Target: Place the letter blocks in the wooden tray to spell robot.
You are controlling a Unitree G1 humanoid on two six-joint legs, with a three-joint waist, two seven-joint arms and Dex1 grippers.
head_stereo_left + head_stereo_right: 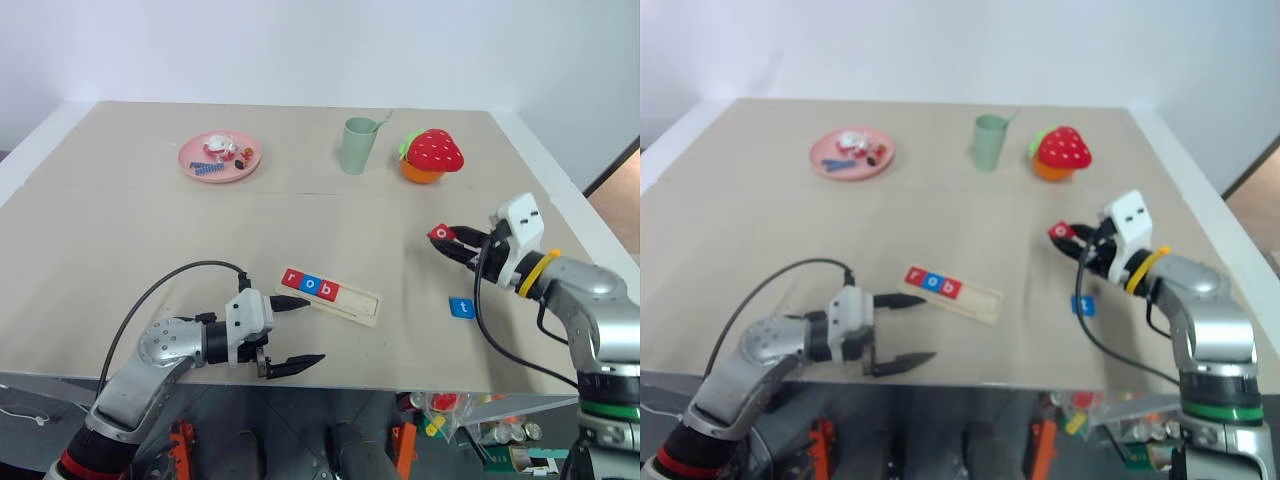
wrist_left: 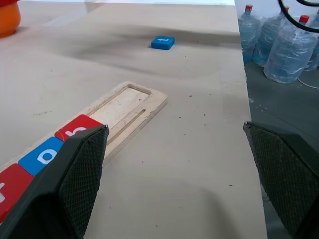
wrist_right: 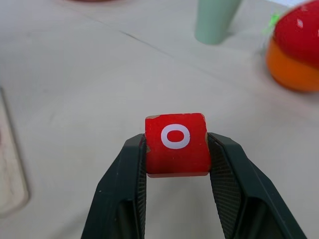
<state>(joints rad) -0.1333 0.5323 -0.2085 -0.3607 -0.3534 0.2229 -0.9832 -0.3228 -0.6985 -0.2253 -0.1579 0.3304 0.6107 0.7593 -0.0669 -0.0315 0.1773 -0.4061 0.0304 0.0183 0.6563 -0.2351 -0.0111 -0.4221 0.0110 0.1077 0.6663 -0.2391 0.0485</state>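
Fingers of the right gripper [image 3: 177,149] pinch a red block with a white o [image 3: 176,144] by its two side edges, holding it up clear of the table [image 1: 120,250] with the letter face toward the wrist camera. The right arm comes in from the right edge of the table, forearm raised and bent at the wrist so that the gripper points toward the middle of the table and a little downward. Just below and beside that arm, a blue block with a t [image 1: 461,307] lies flat on the table, apart from everything else.

The left gripper [image 1: 288,335] hovers at the near edge of the table with its two black fingers spread wide and nothing between them. Its arm reaches in from the lower left, forearm roughly level, the gripper turned sideways so the fingers point to the right; the upper finger tip ends just beside the left end of the wooden tray [image 1: 355,303], though I cannot tell if it touches.

The tray lies slanted near the front of the table. Three blocks sit in its left part, side by side: red r [image 1: 291,279], blue o [image 1: 309,287], red b [image 1: 327,292]. The right part of its groove is bare.

At the far side stand a pink plate [image 1: 190,160] with small items, a green cup [image 1: 356,146] and a strawberry toy [image 1: 434,151].
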